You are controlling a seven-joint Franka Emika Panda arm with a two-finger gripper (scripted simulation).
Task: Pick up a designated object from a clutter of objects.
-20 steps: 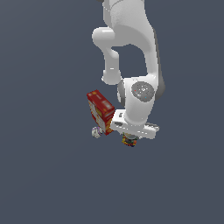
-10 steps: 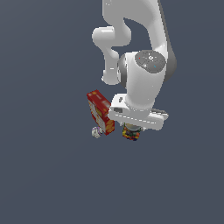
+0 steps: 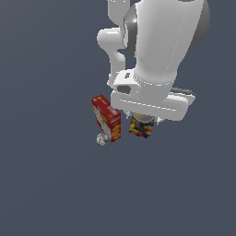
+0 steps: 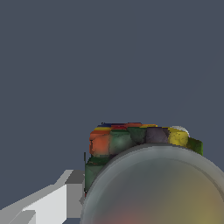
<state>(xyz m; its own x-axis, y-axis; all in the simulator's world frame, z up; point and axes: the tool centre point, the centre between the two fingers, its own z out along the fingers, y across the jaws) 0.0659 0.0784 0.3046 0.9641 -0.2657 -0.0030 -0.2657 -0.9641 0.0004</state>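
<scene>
Exterior view: jar (image 3: 140,127) tucked under the hand (image 3: 144,120), beside the red box (image 3: 107,118).
Wrist view puts its grey lid (image 4: 159,188) right up close, one finger (image 4: 48,203) alongside; the grip looks closed on the jar, and lifting is already under way.

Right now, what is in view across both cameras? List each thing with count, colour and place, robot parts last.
jar of coloured blocks: one, clear with red, yellow, green and blue blocks inside, grey-tan round lid; directly under the wrist, on the exterior view's right of the box; fills the wrist view close up.
cracker box: one, red with yellow, standing tilted, on the exterior view's left of the jar.
small lump: one, white with a purple tint, at the box's lower corner.
floor: plain dark grey-blue.
robot arm: one, white, over the jar.
pincer: mostly hidden by the wrist; one pale finger beside the jar; looks shut on it.
</scene>
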